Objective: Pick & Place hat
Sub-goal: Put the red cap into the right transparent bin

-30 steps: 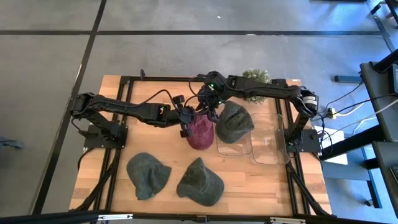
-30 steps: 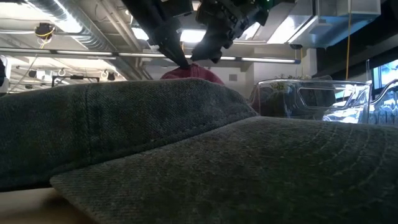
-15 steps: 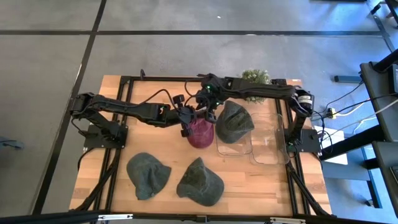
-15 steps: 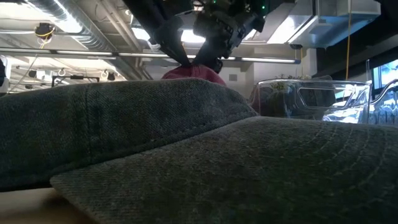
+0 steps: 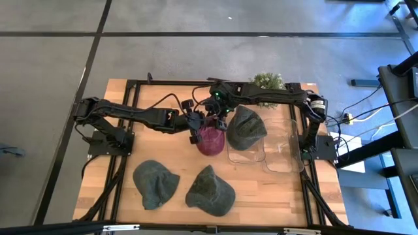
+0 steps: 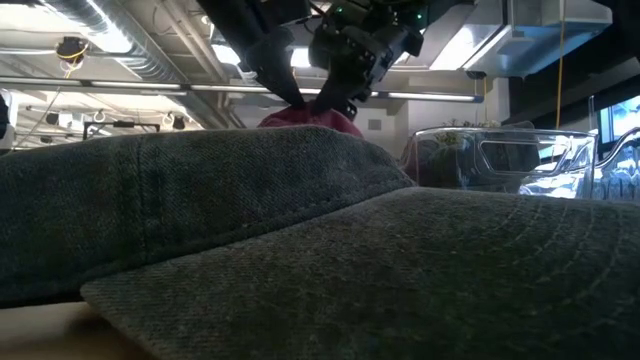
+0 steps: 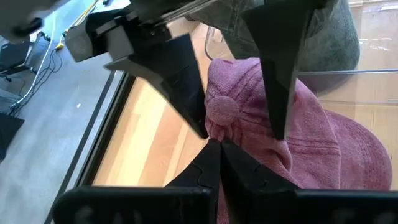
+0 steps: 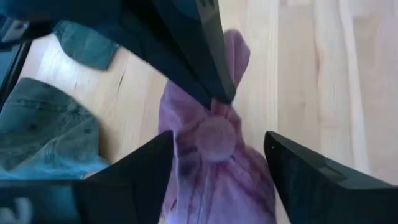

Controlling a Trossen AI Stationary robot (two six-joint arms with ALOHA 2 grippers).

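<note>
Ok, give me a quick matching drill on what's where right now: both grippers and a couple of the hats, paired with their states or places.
Things:
1. left gripper
2. right gripper
3. maroon hat
4. green hat by the plant

States:
A. resting partly over the clear container
B. shut, pinching fabric at the crown
C. open, fingers straddling the top button
D. on the table between the two arms

Pairs: 1-B, 2-C, 3-D, 4-A
</note>
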